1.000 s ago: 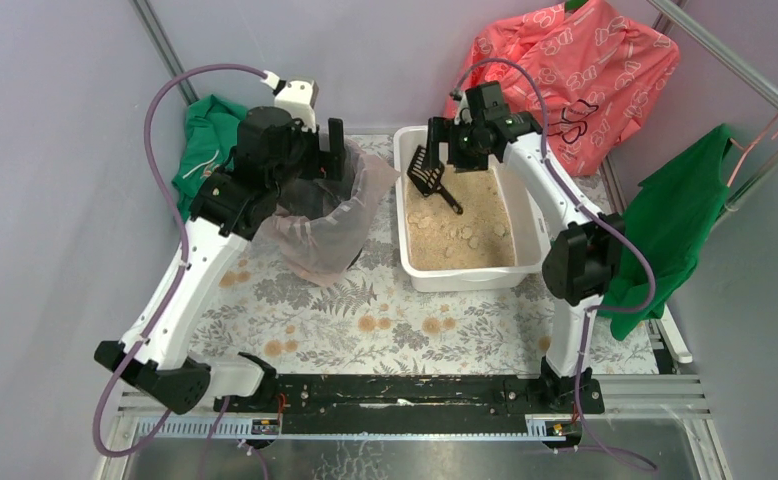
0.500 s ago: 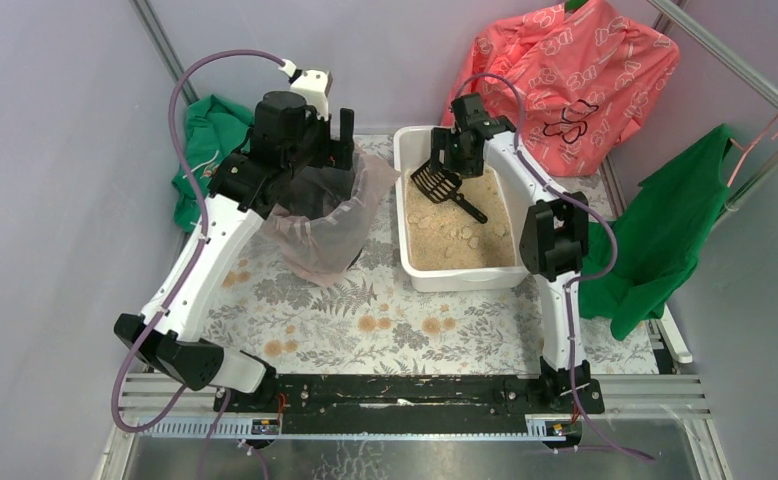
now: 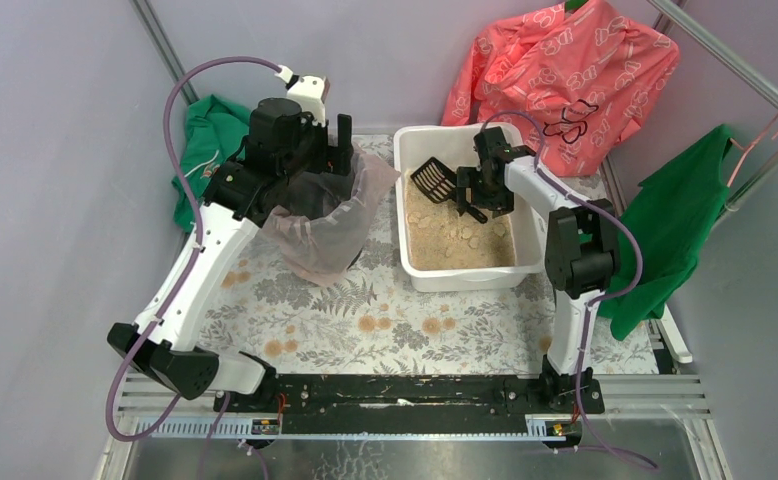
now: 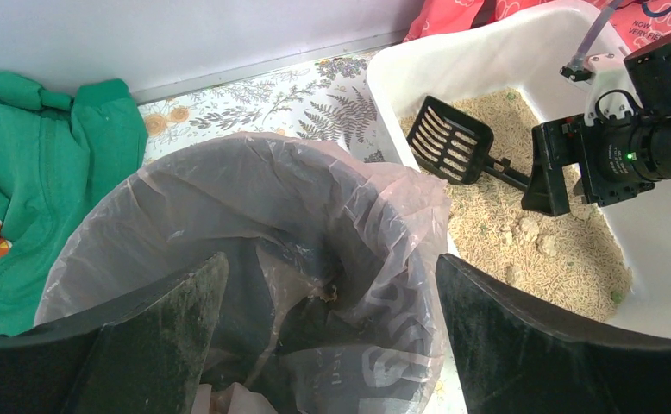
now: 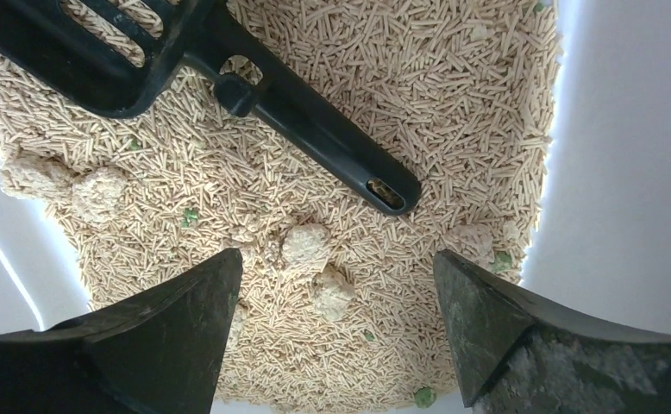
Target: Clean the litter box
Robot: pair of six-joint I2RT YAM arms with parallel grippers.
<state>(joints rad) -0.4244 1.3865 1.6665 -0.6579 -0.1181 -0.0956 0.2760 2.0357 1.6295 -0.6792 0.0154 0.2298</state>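
The white litter box [image 3: 465,281] stands right of centre, holding tan pellets and several pale clumps [image 5: 306,246]. A black slotted scoop [image 3: 431,178] lies in it at the back left, handle [image 5: 315,129] pointing toward my right gripper. My right gripper [image 3: 473,196] hovers open and empty over the litter, just past the handle's end [image 5: 336,285]. My left gripper [image 3: 340,150] is open and empty above the black bin lined with a clear bag [image 3: 315,225]. The left wrist view shows the gripper [image 4: 328,319], the bag [image 4: 272,198], the scoop [image 4: 448,142] and the box rim [image 4: 401,78].
A green garment [image 3: 205,140] lies behind the bin at the left. A red bag [image 3: 565,70] stands behind the box, and a green cloth [image 3: 675,220] hangs at the right. The table has a fern-print cover [image 3: 365,320].
My right gripper has swung from the box's back edge toward its middle and now sits over the scoop's handle. The scoop has stayed in the litter. The left arm shifted slightly.
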